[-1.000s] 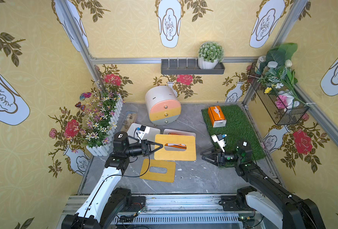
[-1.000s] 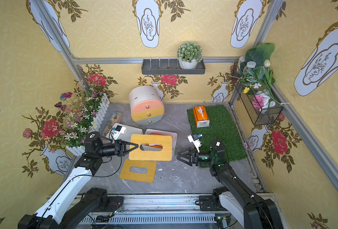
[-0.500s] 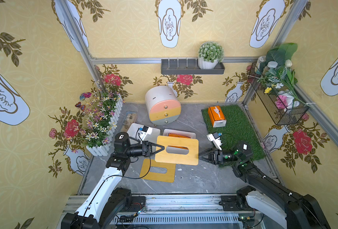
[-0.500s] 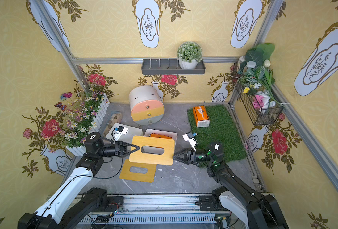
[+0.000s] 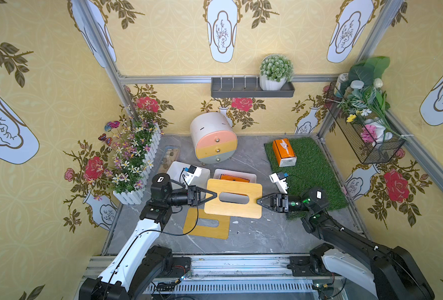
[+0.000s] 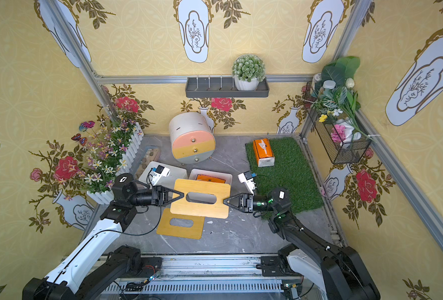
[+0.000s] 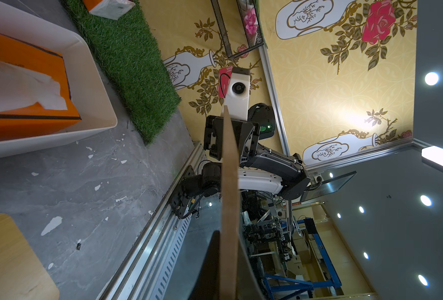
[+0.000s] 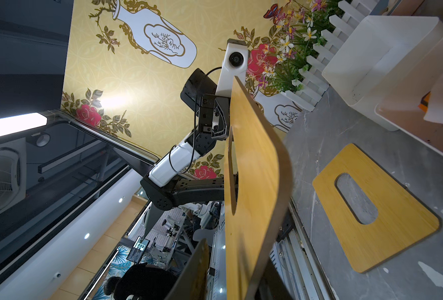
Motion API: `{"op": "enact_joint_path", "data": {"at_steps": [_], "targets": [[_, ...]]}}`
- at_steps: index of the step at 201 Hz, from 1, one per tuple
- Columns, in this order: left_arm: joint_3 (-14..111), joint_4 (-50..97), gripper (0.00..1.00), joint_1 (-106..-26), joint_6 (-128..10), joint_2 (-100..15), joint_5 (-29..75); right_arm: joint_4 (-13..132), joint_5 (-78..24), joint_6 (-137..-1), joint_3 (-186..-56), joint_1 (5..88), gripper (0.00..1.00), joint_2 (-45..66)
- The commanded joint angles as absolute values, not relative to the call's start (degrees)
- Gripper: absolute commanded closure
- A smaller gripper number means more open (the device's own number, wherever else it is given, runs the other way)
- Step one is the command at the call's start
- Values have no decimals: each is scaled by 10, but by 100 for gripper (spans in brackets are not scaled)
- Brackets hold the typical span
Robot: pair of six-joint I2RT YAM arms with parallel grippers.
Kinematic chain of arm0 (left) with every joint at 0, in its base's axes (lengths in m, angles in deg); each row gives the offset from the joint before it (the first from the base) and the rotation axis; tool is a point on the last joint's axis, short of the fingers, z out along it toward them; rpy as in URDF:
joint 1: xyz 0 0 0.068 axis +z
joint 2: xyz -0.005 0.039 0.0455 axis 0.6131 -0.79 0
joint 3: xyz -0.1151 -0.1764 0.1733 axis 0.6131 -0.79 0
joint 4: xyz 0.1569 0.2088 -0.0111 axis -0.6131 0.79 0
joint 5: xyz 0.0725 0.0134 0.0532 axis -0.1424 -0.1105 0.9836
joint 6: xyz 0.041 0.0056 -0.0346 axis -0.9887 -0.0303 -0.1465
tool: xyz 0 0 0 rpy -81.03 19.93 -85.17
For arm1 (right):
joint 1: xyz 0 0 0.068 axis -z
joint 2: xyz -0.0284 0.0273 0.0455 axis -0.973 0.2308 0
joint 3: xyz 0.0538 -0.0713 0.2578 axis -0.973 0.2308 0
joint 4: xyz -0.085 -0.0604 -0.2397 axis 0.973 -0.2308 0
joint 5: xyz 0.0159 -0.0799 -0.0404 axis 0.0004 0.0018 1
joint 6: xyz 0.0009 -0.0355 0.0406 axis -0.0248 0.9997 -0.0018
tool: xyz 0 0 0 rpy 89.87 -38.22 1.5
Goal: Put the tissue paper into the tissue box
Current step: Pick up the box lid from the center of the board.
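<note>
Right pincer [image 5: 258, 201] has swung in from the grass mat [image 5: 314, 168] to the slotted lid [image 5: 241, 211]. Its jaws are narrowed but spread astride the lid's right edge, with a gap showing on one side in the right wrist view. Left pincer [image 5: 215, 195] is pinching the opposite edge, with the lid raised above the worktop [image 5: 254, 233]. Bare stone lies toward the front rail. A second lid [image 5: 207, 228] lies flat, overlapped by the raised one's near corner. Tissue paper [image 5: 234, 178] sits inside the orange tissue box [image 5: 252, 177], mostly hidden behind the raised lid. A white tub [image 5: 176, 168] stands beside it, and another orange pack [image 5: 284, 152] is on the grass.
</note>
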State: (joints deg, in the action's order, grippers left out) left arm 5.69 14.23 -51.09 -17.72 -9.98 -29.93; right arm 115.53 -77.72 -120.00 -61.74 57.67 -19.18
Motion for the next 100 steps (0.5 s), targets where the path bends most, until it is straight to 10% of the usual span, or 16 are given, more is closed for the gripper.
{"op": "enact_joint_path", "data": {"at_steps": [1,70,100], "targets": [[53,129,100,-518,-192,-106,-311,1211,-775,-1224,-612,576,72,-187],[55,130,100,-535,-206,-138,-286,1230,-773,-1240,-599,576,95,-169],[70,138,71,-535,-223,-159,-269,1230,-770,-1249,-591,598,100,-165]]}}
